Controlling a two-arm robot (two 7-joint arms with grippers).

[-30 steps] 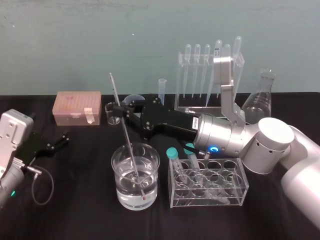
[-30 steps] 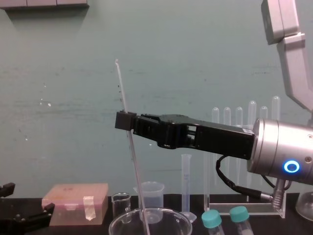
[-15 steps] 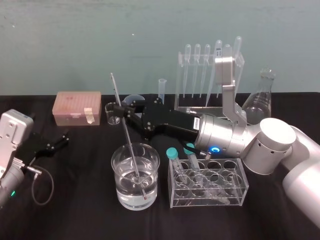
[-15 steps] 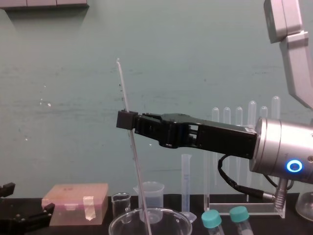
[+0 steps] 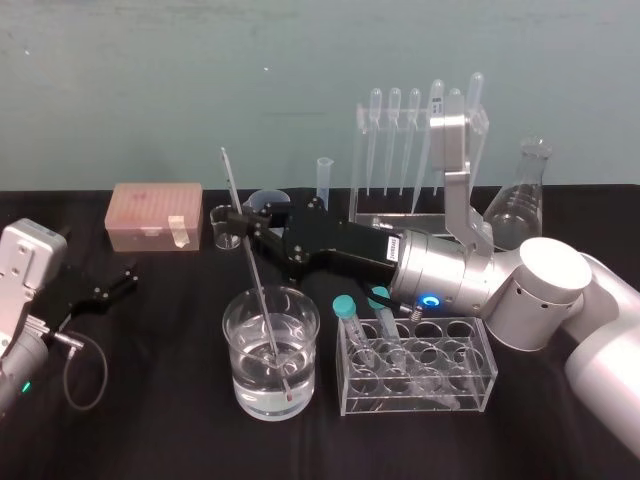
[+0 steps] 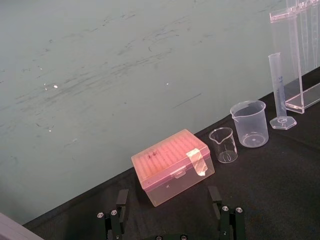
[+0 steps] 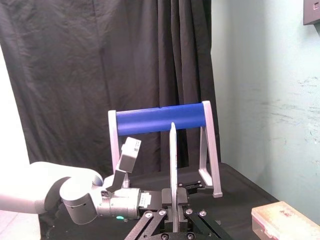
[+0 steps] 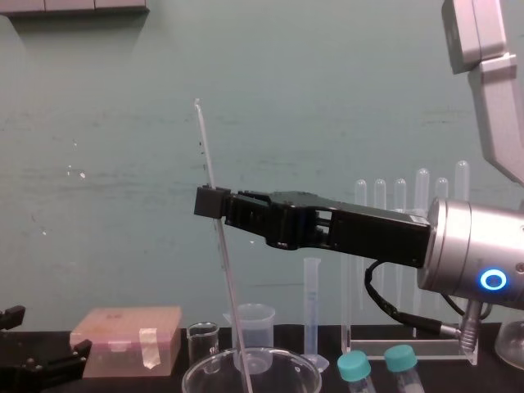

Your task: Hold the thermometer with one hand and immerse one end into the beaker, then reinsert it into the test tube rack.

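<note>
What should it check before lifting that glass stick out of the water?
1. Right claw shut on the thermometer: ok.
2. Thermometer's lower end inside the beaker: ok.
3. Thermometer upright: not ok, it leans.
4. Free hole in the test tube rack: ok.
5. Left claw open, low at the far left, out of the way: ok.

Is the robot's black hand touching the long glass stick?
Touching. The chest view shows the right gripper shut on the thermometer, pinching it partway up.
</note>
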